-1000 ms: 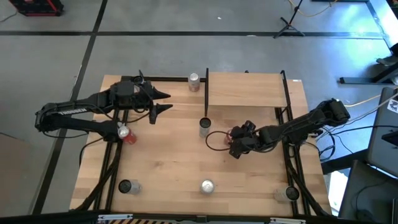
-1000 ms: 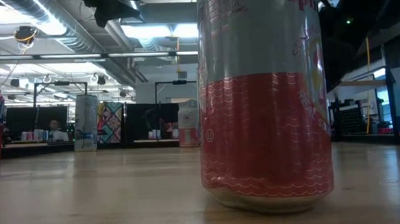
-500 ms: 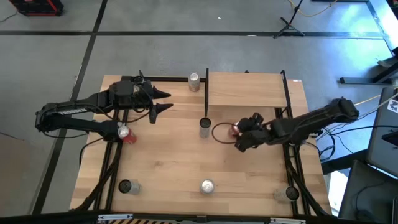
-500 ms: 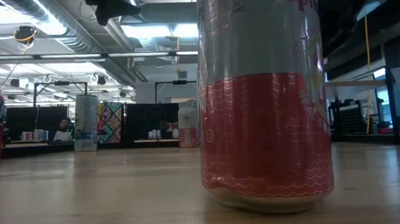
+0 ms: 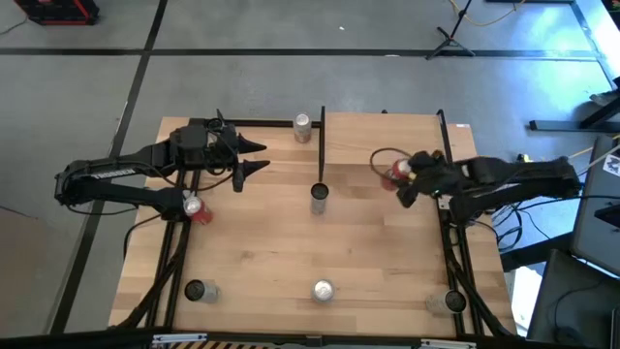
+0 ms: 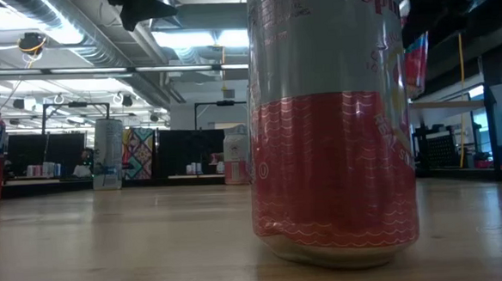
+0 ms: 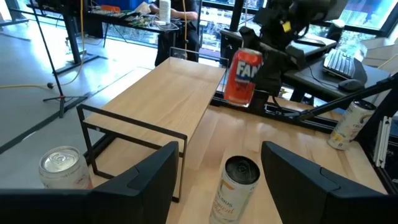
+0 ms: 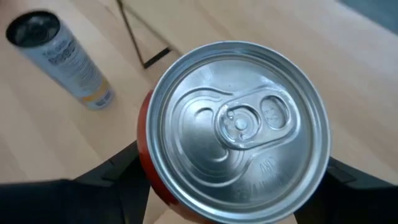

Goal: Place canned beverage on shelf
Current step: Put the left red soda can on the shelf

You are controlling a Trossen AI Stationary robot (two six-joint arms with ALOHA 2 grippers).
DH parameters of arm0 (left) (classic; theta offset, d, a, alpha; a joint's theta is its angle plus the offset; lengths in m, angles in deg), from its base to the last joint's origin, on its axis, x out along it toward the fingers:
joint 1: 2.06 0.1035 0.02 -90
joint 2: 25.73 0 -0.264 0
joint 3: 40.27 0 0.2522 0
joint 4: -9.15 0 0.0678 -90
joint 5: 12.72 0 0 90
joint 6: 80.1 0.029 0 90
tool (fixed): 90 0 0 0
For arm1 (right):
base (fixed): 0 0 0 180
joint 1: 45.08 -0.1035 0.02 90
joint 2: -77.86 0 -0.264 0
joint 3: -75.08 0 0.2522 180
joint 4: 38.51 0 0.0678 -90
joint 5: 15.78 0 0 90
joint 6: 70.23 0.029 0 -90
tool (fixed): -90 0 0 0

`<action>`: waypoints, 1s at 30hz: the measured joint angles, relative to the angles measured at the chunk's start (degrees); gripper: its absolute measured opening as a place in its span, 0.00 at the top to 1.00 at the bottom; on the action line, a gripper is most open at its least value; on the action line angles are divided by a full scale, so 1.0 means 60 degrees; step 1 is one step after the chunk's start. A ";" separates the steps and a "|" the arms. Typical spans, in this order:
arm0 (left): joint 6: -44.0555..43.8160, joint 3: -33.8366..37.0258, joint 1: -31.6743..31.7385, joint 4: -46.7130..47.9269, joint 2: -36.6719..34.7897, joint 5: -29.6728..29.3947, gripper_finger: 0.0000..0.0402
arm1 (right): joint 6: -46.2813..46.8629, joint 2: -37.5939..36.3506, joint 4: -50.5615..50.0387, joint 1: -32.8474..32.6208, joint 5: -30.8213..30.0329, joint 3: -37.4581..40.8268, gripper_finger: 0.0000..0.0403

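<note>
A red soda can (image 7: 241,76) with a silver top (image 8: 239,124) hangs in the air just in front of the near right part of the shelf (image 5: 373,136), a pale board with thin black posts. My right gripper (image 5: 398,176) is shut on it. The can also shows in the low view as a red and blue patch (image 6: 416,63) behind the big can in front. My left gripper (image 5: 254,158) stays open above the table's far left, left of the shelf, with nothing between its fingers. My right gripper pinches the red can's side wall (image 8: 148,146) just under the top rim, with one finger (image 8: 115,168) on each side. The fingers come from above, slanting down from the table's right side. The can is lifted clear, nearly upright, top up.
Several other cans stand on the tabletop: a tall one (image 5: 319,197) at the shelf's near left post, a silver one (image 5: 303,124) at the far edge, a red one (image 5: 197,207) at the left, and others (image 5: 323,289) along the near edge. One fills the low view (image 6: 332,119).
My right gripper has risen with the red can and gone toward the table's far right, from the tabletop in front of the shelf to the air just in front of the shelf's near right part. The can is now lifted clear and has stayed roughly upright.
</note>
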 joint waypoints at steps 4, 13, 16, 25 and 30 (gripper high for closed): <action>-0.0024 0.0000 -0.0002 -0.0001 0.0000 0.0000 0.44 | -0.0262 -0.0396 -0.0711 0.0437 -0.0023 -0.0336 0.32; -0.0025 0.0000 -0.0001 0.0003 0.0000 -0.0004 0.44 | -0.2046 -0.0431 -0.2431 0.2286 -0.0081 -0.1611 0.32; -0.0025 0.0000 0.0000 0.0003 0.0000 -0.0026 0.44 | -0.2648 -0.0484 -0.2619 0.3124 0.0022 -0.1703 0.32; 0.0011 0.0000 0.0000 0.0003 0.0000 -0.0033 0.44 | -0.5051 -0.0460 -0.1724 0.5989 0.1475 -0.1705 0.32; 0.0011 0.0000 -0.0004 0.0003 0.0000 -0.0033 0.44 | -0.6387 -0.0333 -0.1695 0.7752 0.2556 -0.1705 0.32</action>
